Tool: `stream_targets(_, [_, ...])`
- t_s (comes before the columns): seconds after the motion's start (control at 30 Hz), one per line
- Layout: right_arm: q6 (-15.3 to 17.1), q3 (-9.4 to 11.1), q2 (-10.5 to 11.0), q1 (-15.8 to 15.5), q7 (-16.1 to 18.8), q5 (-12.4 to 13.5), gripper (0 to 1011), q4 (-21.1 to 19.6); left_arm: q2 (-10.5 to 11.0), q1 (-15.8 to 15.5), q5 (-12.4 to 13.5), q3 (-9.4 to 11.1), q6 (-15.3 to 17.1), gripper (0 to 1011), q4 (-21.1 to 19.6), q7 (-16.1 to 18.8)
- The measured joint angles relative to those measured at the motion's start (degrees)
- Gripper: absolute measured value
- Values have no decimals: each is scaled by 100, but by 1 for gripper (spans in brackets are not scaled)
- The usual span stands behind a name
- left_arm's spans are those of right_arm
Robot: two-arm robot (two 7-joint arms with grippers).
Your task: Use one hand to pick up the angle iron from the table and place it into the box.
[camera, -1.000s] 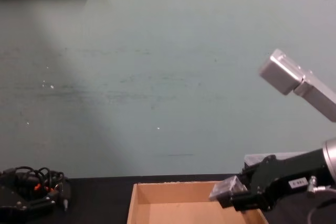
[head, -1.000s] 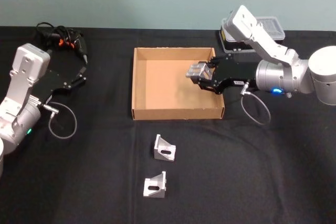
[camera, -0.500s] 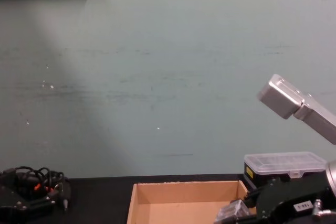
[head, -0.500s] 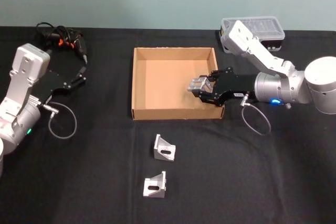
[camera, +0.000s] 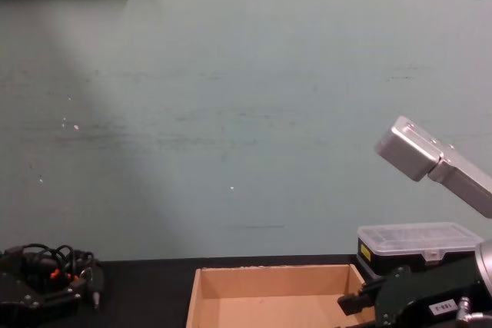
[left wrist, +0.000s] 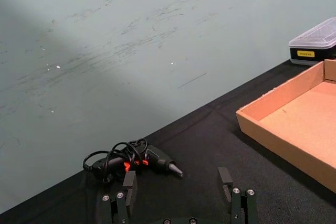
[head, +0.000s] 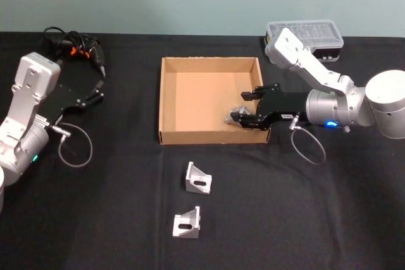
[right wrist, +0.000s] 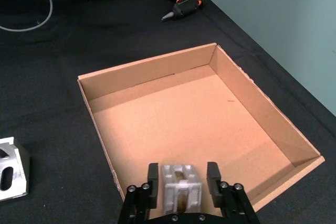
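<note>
My right gripper (head: 240, 109) is low inside the tan box (head: 209, 60), near its front right corner. It is letting go of an angle iron (head: 239, 110). In the right wrist view that silvery bracket (right wrist: 180, 190) sits between the two black fingers (right wrist: 153, 181), on the box floor (right wrist: 178, 124). Two more angle irons (head: 198, 178) (head: 187, 224) lie on the black table (head: 316, 207) in front of the box. My left gripper (head: 98, 90) is parked at the far left, open and empty, with its fingers (left wrist: 128, 182) spread.
A black case with a clear lid (head: 307, 30) stands behind the box's right corner. A tangle of black cables with red bits (head: 73, 45) lies at the back left. One loose bracket (right wrist: 8, 169) lies just outside the box's front wall.
My right gripper has come down and toward the front with the angle iron, from above the box's right side to low inside it. The left arm has not moved.
</note>
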Motion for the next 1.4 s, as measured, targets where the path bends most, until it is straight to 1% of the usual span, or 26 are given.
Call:
stream_targets(0.07, [-11,8,-11,1,-9,-10,617,9,0,0,0,0,0,1000,0,0])
stream_targets(0.13, [-22,23,-17,0,-17,-12,697,9,0,0,0,0,0,1000,0,0])
stream_targets(0.2, [-41,35,-24,-1,-21,-12,735,10,0,0,0,0,0,1000,0,0])
stream_targets(0.23, [-41,35,-24,-1,-21,-12,790,10,0,0,0,0,0,1000,0,0])
stream_targets(0.3, [-61,57,-32,-3,-29,-12,848,12,0,0,0,0,0,1000,0,0])
stream_targets(0.37, [-66,65,-32,-6,-35,-13,885,11,0,0,0,0,0,1000,0,0])
stream_targets(0.4, [-76,74,-33,-6,-47,-13,934,8,0,0,0,0,0,1000,0,0])
stream_targets(0.43, [-82,76,-34,-6,-49,-15,934,7,0,0,0,0,0,1000,0,0])
stream_targets(0.5, [-88,87,-34,-7,-53,-17,993,4,0,0,0,0,0,1000,0,0])
stream_targets(0.8, [-144,162,-29,-27,-88,-8,1000,-25,0,0,0,0,0,1000,0,0])
stream_targets(0.93, [-183,227,-19,-56,-129,25,1000,-56,0,0,0,0,0,1000,0,0])
stream_targets(1.03, [-218,311,12,-108,-188,81,1000,-158,0,0,0,0,0,1000,0,0])
stream_targets(1.07, [-253,388,35,-157,-221,141,1002,-241,0,0,0,0,0,1000,0,0])
stream_targets(1.13, [-276,461,62,-203,-254,208,1000,-346,0,0,0,0,0,1000,0,0])
stream_targets(1.17, [-294,548,101,-257,-287,285,1000,-490,0,0,0,0,0,1000,0,0])
stream_targets(1.2, [-300,591,121,-286,-298,330,1000,-570,0,0,0,0,0,1000,0,0])
stream_targets(1.23, [-311,678,168,-349,-319,423,1000,-749,0,0,0,0,0,1000,0,0])
stream_targets(1.3, [-317,758,218,-409,-335,524,1000,-936,0,0,0,0,0,1000,0,0])
stream_targets(1.33, [-325,833,270,-470,-338,623,1000,-1118,0,0,0,0,0,1000,0,0])
stream_targets(1.4, [-329,898,323,-530,-336,724,1000,-1302,0,0,0,0,0,1000,0,0])
